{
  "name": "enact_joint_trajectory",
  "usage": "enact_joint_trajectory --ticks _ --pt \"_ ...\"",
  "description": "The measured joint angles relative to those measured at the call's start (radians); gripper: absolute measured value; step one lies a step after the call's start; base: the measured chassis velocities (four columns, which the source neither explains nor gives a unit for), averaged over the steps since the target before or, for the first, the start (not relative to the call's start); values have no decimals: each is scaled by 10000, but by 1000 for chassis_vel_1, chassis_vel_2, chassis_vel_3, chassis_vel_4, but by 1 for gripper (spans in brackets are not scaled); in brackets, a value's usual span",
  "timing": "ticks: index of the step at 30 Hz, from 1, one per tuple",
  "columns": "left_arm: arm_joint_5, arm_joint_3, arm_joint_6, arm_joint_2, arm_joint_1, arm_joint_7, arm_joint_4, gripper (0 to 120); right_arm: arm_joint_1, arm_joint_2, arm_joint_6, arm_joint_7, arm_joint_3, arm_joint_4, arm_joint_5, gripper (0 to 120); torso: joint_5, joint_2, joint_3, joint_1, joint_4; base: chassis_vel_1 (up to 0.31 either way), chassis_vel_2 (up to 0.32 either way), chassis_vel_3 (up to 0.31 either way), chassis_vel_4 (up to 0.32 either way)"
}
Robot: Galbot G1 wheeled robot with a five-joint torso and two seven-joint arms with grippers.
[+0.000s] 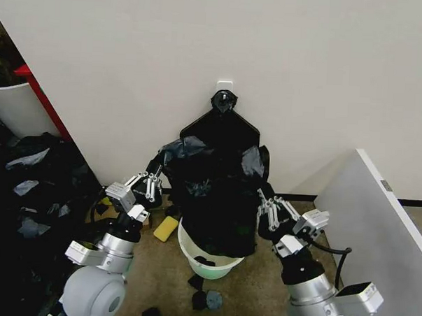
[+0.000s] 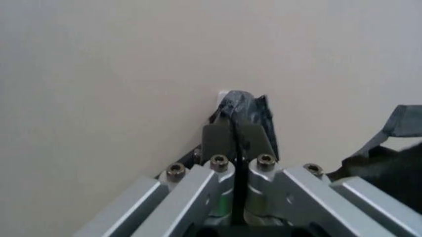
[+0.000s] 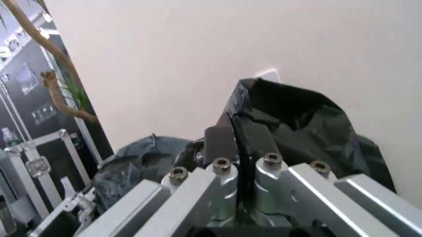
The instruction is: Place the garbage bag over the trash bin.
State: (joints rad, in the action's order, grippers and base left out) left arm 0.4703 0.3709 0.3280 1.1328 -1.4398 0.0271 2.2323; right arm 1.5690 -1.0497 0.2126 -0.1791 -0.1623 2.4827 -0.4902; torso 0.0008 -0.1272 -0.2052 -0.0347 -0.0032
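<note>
Both jaws are clamped on black film: the left gripper (image 1: 151,183) and right gripper (image 1: 268,208) hold the garbage bag (image 1: 217,183) stretched above the trash bin (image 1: 208,261) on the floor. If the thin plastic slips or tears, the mouth could collapse beside the rim.

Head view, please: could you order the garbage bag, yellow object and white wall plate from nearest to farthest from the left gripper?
1. Garbage bag: pinched in the left gripper itself.
2. Yellow object: on the floor just below, beside the trash bin.
3. White wall plate: high on the wall, behind the bag's peak.
</note>
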Motion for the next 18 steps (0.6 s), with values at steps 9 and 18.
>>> enact_joint_trajectory --ticks 9,18 --pt "-663 -116 231 459 -2 58 -867 0 -478 -130 -38 50 91 -1030 -357 0 0 0 0 0 0 0 0 0 0" --pt "-1021 -247 508 803 -337 31 -1603 0 -859 -149 -163 89 169 -2071 -790 0 -1 0 0 0 0 0 0 0 0"
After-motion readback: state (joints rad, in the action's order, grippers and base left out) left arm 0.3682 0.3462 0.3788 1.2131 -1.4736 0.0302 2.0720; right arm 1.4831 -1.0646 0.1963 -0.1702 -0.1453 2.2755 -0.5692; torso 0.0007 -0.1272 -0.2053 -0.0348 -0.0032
